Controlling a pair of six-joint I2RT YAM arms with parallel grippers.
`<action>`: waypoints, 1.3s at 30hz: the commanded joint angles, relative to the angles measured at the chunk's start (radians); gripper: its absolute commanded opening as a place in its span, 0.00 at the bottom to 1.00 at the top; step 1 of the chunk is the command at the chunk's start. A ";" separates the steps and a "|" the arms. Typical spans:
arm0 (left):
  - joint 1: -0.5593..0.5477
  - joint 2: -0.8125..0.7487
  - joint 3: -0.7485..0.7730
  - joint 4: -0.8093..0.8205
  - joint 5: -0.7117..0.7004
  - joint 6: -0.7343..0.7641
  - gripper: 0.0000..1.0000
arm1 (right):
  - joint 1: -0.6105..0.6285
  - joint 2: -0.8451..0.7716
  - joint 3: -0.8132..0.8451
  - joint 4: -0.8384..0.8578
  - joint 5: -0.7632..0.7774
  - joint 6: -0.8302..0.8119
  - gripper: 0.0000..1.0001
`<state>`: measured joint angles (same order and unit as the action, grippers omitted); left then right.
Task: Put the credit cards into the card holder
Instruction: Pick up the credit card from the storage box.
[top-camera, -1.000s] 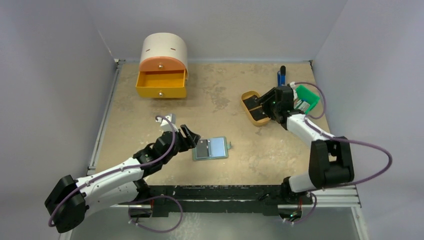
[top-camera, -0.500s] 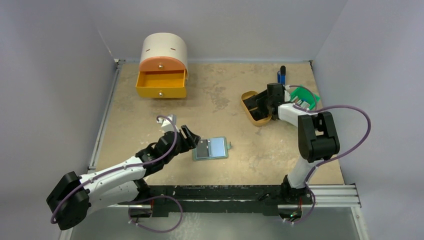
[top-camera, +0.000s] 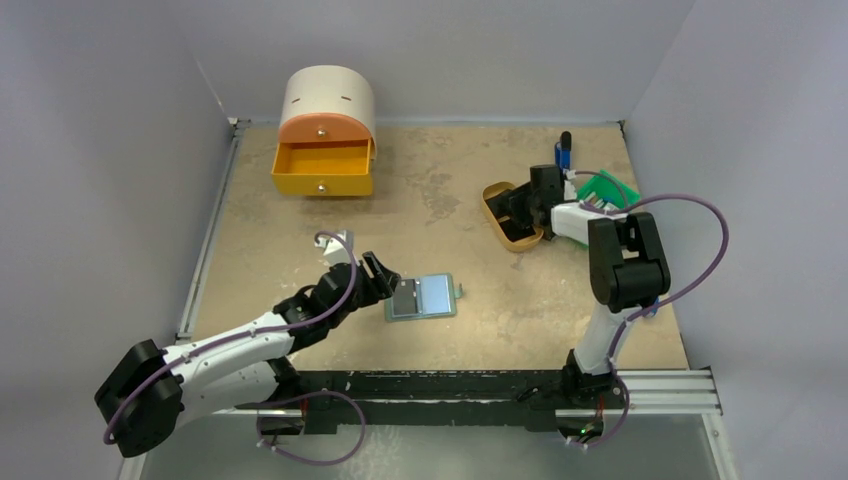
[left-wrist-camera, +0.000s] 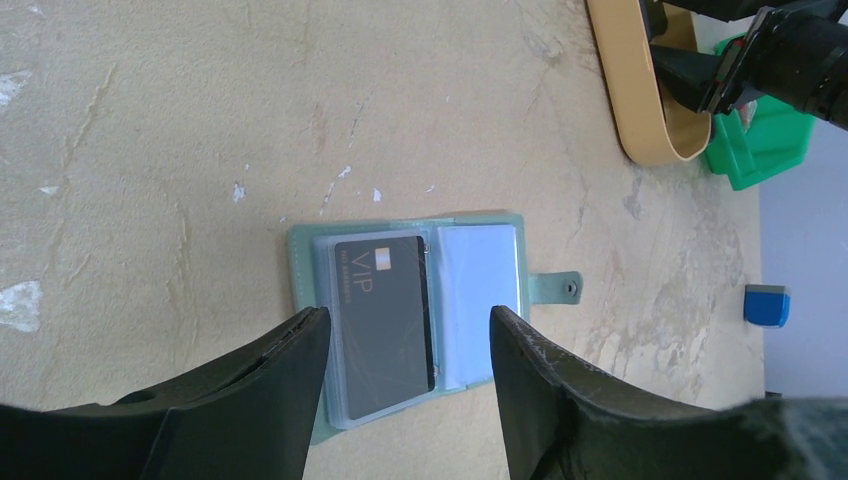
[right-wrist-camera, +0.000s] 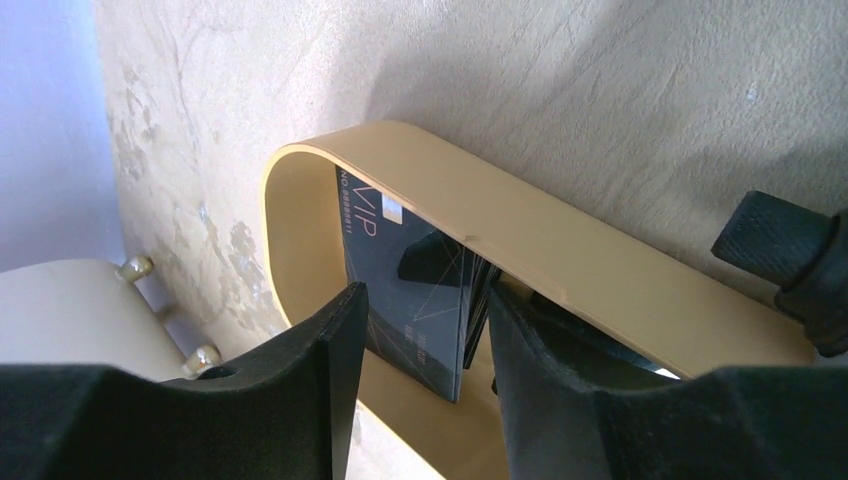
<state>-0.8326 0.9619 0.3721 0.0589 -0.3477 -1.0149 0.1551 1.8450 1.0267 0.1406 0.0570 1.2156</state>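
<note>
- Both tools were seen open: left tool (left-wrist-camera: 407, 318) by the card holder (left-wrist-camera: 475, 290), right tool (right-wrist-camera: 425, 300) over the credit cards (right-wrist-camera: 400, 270).
- Two stacked cards could be pinched together.

Far-edge clutter
We see a white-topped orange plastic drawer box (top-camera: 325, 135), open; a tan oval tray (top-camera: 490, 206), green bin (top-camera: 611, 187), blue stick (top-camera: 564, 153).

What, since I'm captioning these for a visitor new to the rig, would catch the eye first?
Probably the bright orange drawer box, pulled open at the table's far left. Next, the open card holder near the middle, one black card already in its left pocket, before the left arm's open jaws. At far right, the right arm's jaws are poised at a tan tray holding more black cards.
</note>
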 joint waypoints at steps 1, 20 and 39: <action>-0.004 0.004 -0.007 0.038 -0.017 -0.020 0.59 | -0.003 0.021 0.031 -0.014 -0.001 -0.003 0.49; -0.003 0.011 -0.016 0.034 -0.023 -0.036 0.58 | -0.004 -0.034 -0.058 0.002 0.018 -0.045 0.26; -0.003 0.008 -0.024 0.041 -0.008 -0.050 0.57 | -0.005 -0.110 -0.093 0.003 0.018 -0.072 0.19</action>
<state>-0.8326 0.9733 0.3607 0.0589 -0.3515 -1.0420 0.1505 1.7813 0.9421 0.1810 0.0547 1.1767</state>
